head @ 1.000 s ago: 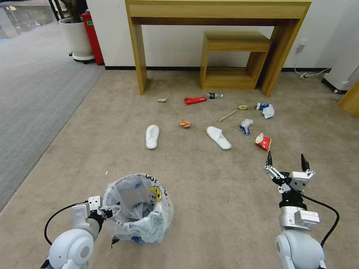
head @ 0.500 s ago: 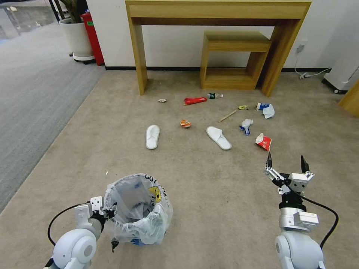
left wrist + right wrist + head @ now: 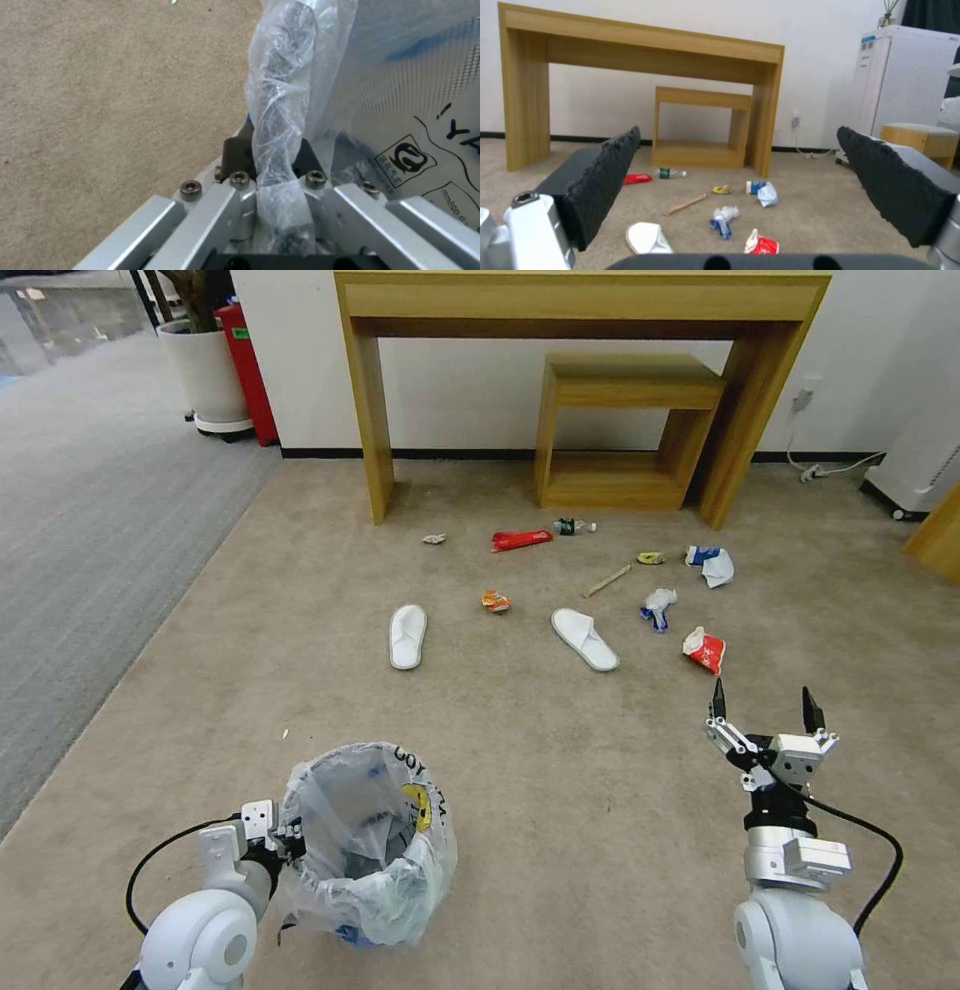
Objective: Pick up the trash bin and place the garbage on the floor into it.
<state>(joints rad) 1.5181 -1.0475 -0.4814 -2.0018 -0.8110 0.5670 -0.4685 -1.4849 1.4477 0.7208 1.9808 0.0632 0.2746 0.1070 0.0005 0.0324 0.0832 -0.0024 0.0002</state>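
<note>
- Your small round trash bin lined with a crinkly whitish plastic bag [image 3: 368,845] has slid slightly lower and leftward in the head view since a second ago, and your left gripper [image 3: 285,842] went with it.
- Its jaws are clamped on the bag-covered rim; the bin stands roughly upright, mouth up, near your base on the beige short-pile carpet floor [image 3: 560,790].
- Your right gripper [image 3: 765,710] hovers with its jaws wide apart, near the red-and-white wrapper [image 3: 704,649].
- The two white slippers [image 3: 407,636] lie with their long axes running away from you; the wooden stick [image 3: 608,580] lies diagonally.
</note>
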